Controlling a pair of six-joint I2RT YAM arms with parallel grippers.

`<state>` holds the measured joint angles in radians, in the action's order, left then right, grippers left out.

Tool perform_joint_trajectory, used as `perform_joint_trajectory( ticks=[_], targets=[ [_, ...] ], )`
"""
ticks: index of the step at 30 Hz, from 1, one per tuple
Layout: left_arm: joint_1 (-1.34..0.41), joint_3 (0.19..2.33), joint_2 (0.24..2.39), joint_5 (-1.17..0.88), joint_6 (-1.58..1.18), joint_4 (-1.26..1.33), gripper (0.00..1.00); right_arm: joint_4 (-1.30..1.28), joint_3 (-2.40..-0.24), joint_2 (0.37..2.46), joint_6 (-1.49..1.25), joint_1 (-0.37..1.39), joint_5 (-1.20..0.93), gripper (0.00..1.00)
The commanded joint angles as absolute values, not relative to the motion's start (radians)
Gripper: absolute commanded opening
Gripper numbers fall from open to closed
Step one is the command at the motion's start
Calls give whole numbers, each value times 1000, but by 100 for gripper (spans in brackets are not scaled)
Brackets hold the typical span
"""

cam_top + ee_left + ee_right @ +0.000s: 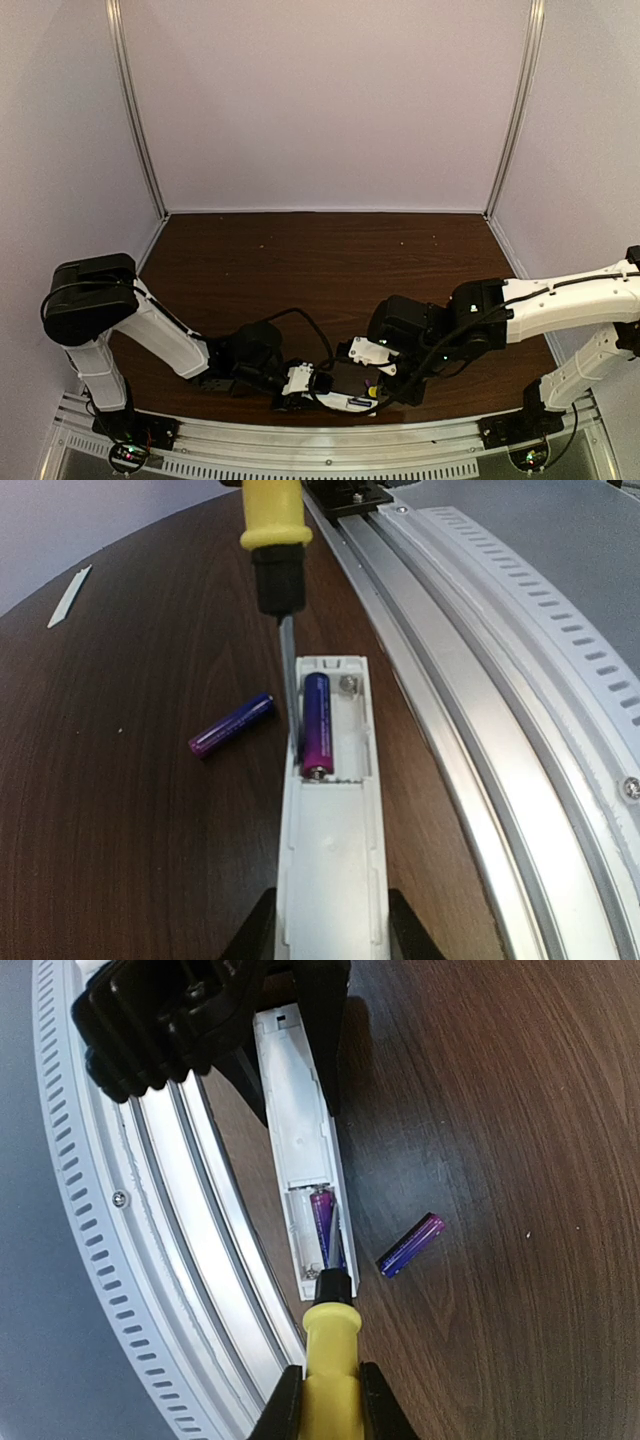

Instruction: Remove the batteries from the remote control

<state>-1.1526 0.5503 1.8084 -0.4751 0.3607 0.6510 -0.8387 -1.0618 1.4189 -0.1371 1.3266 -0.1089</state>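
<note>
The white remote control [330, 830] lies along the table's near edge with its battery bay open. My left gripper [330, 930] is shut on its near end. One purple-blue battery [315, 723] sits in the bay. The other battery [232, 726] lies loose on the table beside the remote. My right gripper [328, 1400] is shut on the yellow-handled screwdriver [330, 1350]. The screwdriver's blade reaches into the bay alongside the seated battery [322, 1222]. The loose battery [410, 1245] and remote [300, 1110] also show in the right wrist view. In the top view both grippers meet over the remote [345, 402].
The metal rail [480, 710] runs close beside the remote along the table's near edge. A thin flat white cover strip [68, 595] lies farther out on the dark wooden table [330, 260].
</note>
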Motion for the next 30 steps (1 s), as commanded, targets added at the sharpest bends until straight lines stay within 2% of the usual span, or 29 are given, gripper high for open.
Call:
perform_joint_trajectory(
  ticks=[1, 30],
  targets=[
    [-1146, 559, 1813, -480, 353, 680, 0, -889, -1065, 1439, -139, 1331, -116, 0],
    [-1147, 558, 1807, -496, 348, 675, 0, -813, -1097, 1530, -147, 1325, -145, 0]
  ],
)
